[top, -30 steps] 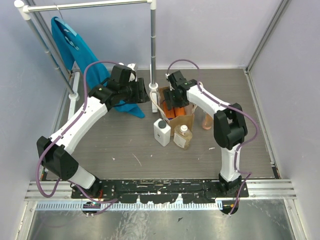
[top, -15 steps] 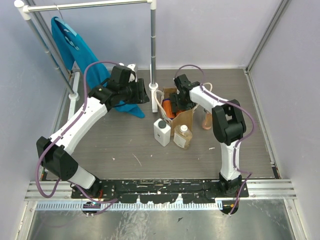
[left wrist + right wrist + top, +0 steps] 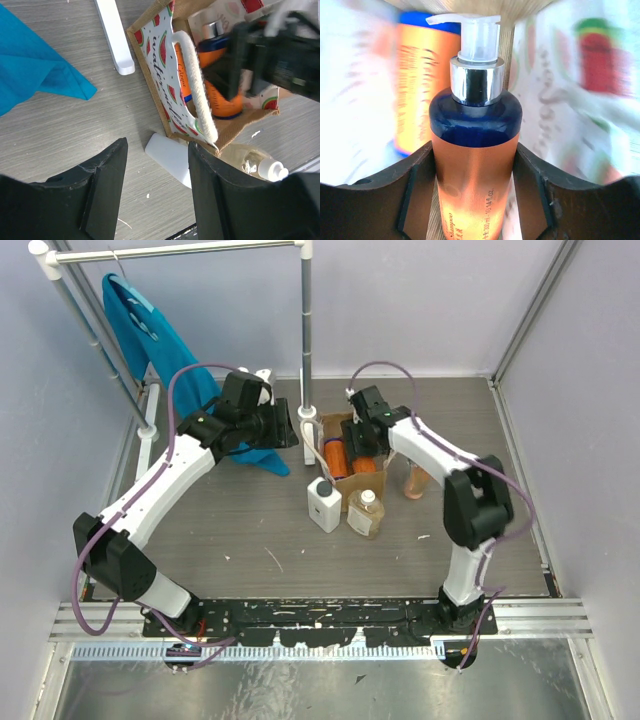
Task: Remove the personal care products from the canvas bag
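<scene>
The tan canvas bag (image 3: 353, 482) stands mid-table, its cord handle (image 3: 196, 93) and watermelon-print lining facing the left wrist view (image 3: 156, 55). My right gripper (image 3: 366, 438) is inside its mouth, shut on an orange pump bottle (image 3: 474, 165) with a dark blue shoulder. A second orange bottle with a blue band (image 3: 417, 80) lies to the left of it in the bag (image 3: 338, 455). The white bottle with a dark cap (image 3: 323, 503), the amber bottle (image 3: 366, 513) and the pinkish bottle (image 3: 416, 481) stand on the table beside the bag. My left gripper (image 3: 284, 428) is open and empty, left of the bag.
A teal-blue garment (image 3: 150, 335) hangs on a white clothes rack at the back left, and its hem (image 3: 35, 75) lies near my left gripper. The rack's upright post (image 3: 307, 330) and white foot (image 3: 115, 37) stand just left of the bag.
The right arm's elbow has swung out to the right and the gripper has settled into the bag's mouth. The bag has shifted slightly. The left arm has not moved.
</scene>
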`<state>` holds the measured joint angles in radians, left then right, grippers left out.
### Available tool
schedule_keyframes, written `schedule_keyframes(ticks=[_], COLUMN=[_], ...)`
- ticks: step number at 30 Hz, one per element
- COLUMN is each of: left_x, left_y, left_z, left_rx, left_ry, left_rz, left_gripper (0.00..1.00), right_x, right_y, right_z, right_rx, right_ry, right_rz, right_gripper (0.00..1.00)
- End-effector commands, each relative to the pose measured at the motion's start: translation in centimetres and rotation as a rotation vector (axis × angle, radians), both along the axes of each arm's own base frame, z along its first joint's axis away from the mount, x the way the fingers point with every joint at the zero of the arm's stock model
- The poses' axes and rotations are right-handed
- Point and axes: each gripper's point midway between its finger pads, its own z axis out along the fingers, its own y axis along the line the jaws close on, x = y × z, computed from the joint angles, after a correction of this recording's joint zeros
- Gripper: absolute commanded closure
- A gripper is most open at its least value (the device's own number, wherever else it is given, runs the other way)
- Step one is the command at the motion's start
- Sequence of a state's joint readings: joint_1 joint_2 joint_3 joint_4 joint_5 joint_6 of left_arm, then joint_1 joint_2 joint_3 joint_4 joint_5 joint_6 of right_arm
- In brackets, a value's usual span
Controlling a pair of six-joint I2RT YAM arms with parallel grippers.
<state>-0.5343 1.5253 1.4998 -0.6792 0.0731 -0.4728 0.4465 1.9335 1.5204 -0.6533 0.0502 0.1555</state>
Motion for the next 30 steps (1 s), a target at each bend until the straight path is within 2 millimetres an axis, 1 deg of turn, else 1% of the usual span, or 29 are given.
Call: schedule_keyframes(ticks=[1,4,6,9,10,12,13,15,16,17,20,22,24,27,30], left_x=[-0.1,-0.1,-0.1,-0.1,-0.1,-0.2,-0.2,-0.3,-0.3,-0.3,-0.2,-0.3,-0.4,-0.6,-0.7], left_y=[0.1,0.0,-0.2,-0.2,-0.2,-0.1,-0.1,0.0,0.0,0.0,-0.1,-0.2,-0.4,-0.5,-0.4], left_z=[0.6,0.5,0.5,0.6,0.6,0.6,0.7,0.7,0.7,0.8,0.7,0.6,0.6,0.5,0.4], left_rx=[-0.017,-0.025,-0.032,-0.038,-0.038,-0.037,-0.037,-0.036,-0.037,-0.039,-0.048,-0.055,-0.064,-0.072,-0.074], left_ry=[-0.016,-0.011,-0.009,-0.008,-0.009,-0.01,-0.012,-0.013,-0.015,-0.017,-0.016,-0.009,-0.004,0.005,0.004], left_rz=[0.001,0.001,-0.001,-0.001,-0.001,0.0,0.002,0.003,0.004,0.005,0.009,0.005,0.006,0.002,0.008], left_gripper=[0.41,0.42,0.42,0.42,0.42,0.42,0.42,0.42,0.42,0.42,0.42,0.43,0.43,0.44,0.44], right_x=[1.7,0.4,-0.4,-1.5,-2.3,-3.4,-4.0,-5.4,-6.1,-6.7,-8.6,-10.1,-11.1,-11.8,-12.0], right_y=[0.0,-1.5,-2.6,-3.8,-4.4,-5.5,-6.0,-7.1,-7.7,-8.4,-10.5,-11.8,-13.3,-14.7,-14.7], right_z=[21.3,27.1,29.4,31.5,32.3,33.1,33.2,32.9,32.4,31.6,28.6,27.2,25.6,22.8,19.8], right_rx=[0.197,0.252,0.248,0.254,0.261,0.272,0.278,0.288,0.291,0.289,0.293,0.322,0.321,0.301,0.311], right_ry=[-0.607,-0.789,-0.851,-0.926,-0.958,-1.017,-1.042,-1.09,-1.108,-1.12,-1.152,-1.193,-1.22,-1.203,-1.188], right_rz=[-0.065,-0.095,-0.114,-0.128,-0.14,-0.162,-0.171,-0.193,-0.209,-0.228,-0.302,-0.354,-0.415,-0.481,-0.493], right_gripper=[0.91,0.94,0.95,0.96,0.96,0.96,0.97,0.97,0.98,0.98,0.98,0.98,0.99,0.99,0.99])
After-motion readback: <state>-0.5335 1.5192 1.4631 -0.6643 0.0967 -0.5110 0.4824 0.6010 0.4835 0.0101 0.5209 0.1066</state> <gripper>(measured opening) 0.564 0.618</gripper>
